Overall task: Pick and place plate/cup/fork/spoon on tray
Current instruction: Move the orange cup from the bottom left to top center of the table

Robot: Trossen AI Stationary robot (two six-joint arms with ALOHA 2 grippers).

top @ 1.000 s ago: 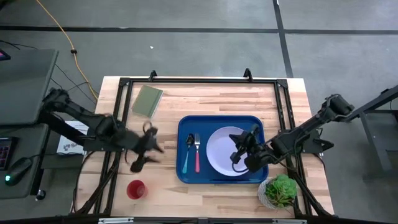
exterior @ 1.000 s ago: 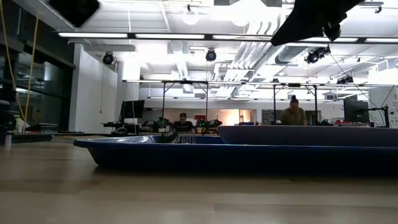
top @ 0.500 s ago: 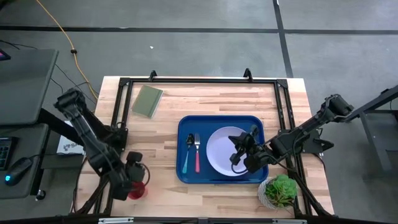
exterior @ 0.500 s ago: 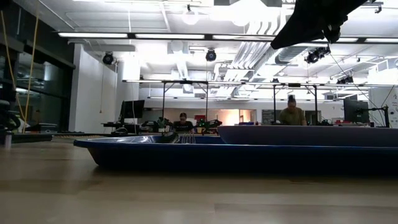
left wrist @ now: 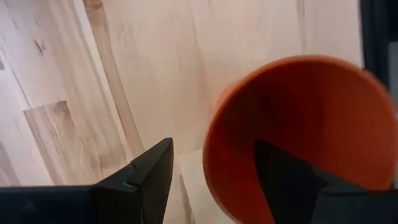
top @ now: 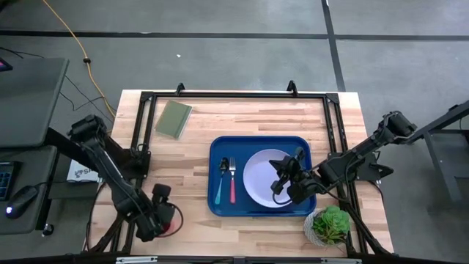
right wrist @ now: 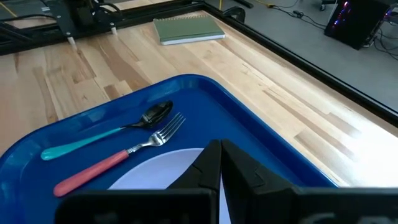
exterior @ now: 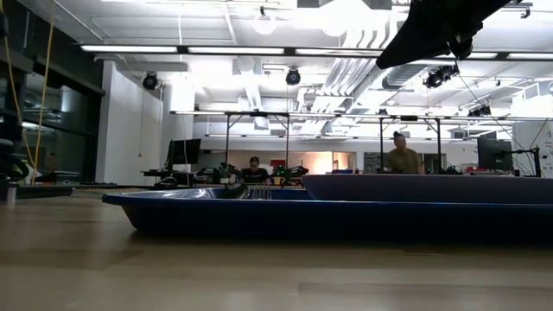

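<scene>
Robotics lab, exposed ceiling ducts (exterior: 285,82), people at workbenches (exterior: 259,177)

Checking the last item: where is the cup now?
In the high view, the cup stands on the table's near-left corner, off the tray, with the open left gripper straddling its rim.

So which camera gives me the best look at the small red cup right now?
The left wrist view: the small red cup fills the picture, one finger of the open left end effector inside its rim. The high view shows only a red sliver under that end effector. The low and right wrist views miss it.
</scene>
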